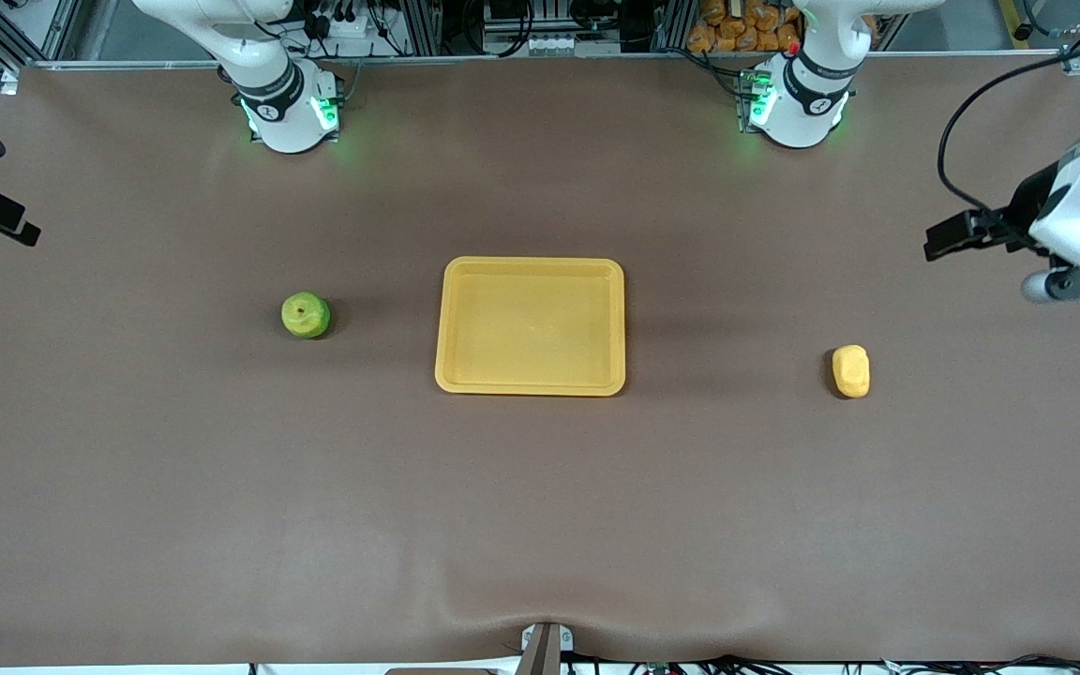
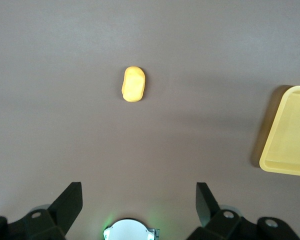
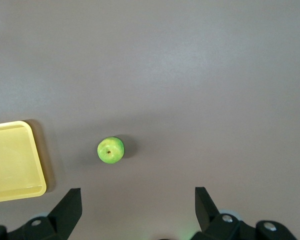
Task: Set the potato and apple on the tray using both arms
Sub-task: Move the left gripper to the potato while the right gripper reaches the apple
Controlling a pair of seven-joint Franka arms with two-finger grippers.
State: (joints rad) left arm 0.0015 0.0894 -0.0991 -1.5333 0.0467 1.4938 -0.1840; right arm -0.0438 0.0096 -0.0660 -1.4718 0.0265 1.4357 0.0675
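The worktop (image 1: 540, 525) is covered in a brown sheet, and three task items rest on it, well apart from one another.

Tray: the yellow-orange tray (image 1: 531, 382) lies flat at the middle of the worktop, between the two fruits. Its interior holds nothing. One side of it appears in each wrist view (image 2: 270, 160) (image 3: 20, 189).

Apple: the green apple (image 1: 306, 315) sits upright on the worktop toward the right arm's end, beside the tray but not touching it. Its stem dimple faces upward, as the right wrist view shows (image 3: 110, 150).

Potato: the pale yellow potato (image 1: 851, 371) lies on its side toward the left arm's end of the worktop, slightly nearer to the front camera than the apple. It is apart from the tray and is untouched (image 2: 133, 84).

Left tool: the left tool (image 2: 140, 205) hangs high over the left arm's end of the worktop, with the potato below it. Its two fingers (image 2: 70, 202) stand spread wide with nothing between them.

Right tool: the right tool (image 3: 138, 204) hangs high over the worktop at the right arm's end, with the apple below it. Its fingers (image 3: 204, 205) are likewise spread wide and hold nothing. In the front view only a dark part of it shows at the picture's edge.
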